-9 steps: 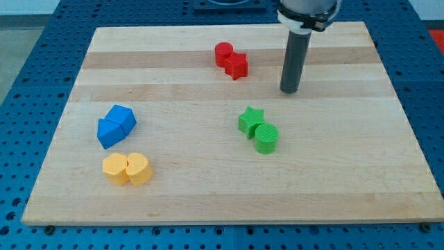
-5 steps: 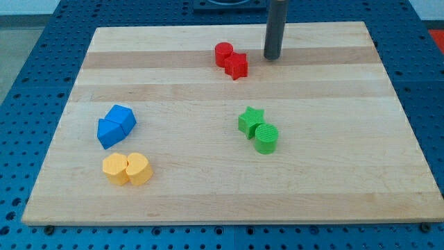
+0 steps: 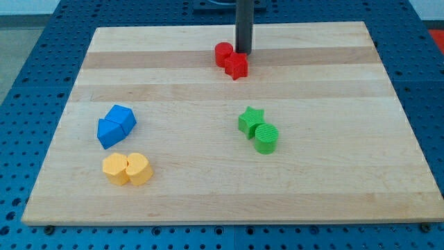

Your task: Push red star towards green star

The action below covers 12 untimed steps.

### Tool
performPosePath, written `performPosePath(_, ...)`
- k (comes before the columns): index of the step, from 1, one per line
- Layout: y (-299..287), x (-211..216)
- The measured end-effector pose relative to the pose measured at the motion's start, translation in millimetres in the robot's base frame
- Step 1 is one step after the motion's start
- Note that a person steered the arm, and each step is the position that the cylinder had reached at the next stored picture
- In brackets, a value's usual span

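The red star (image 3: 236,67) lies near the view's top centre of the wooden board, touching a red cylinder (image 3: 223,54) on its upper left. My tip (image 3: 243,52) stands just above the red star, at its upper right edge, beside the red cylinder. The green star (image 3: 250,120) lies below, right of the board's centre, touching a green cylinder (image 3: 266,138) at its lower right.
Two blue blocks (image 3: 115,125) sit together at the view's left. Two yellow blocks (image 3: 127,169) sit just below them. The wooden board (image 3: 333,180) rests on a blue perforated table.
My tip has moved toward the view's top left, from right of the red blocks to just above the red star. No block has visibly moved.
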<state>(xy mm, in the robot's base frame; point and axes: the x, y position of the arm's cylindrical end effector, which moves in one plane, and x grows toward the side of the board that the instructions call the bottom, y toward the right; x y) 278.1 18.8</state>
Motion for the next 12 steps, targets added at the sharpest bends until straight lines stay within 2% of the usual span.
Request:
performPosePath(4,-7,-18)
performPosePath(5,-14,20)
performPosePath(8,-10,88)
performPosePath(12,8,113)
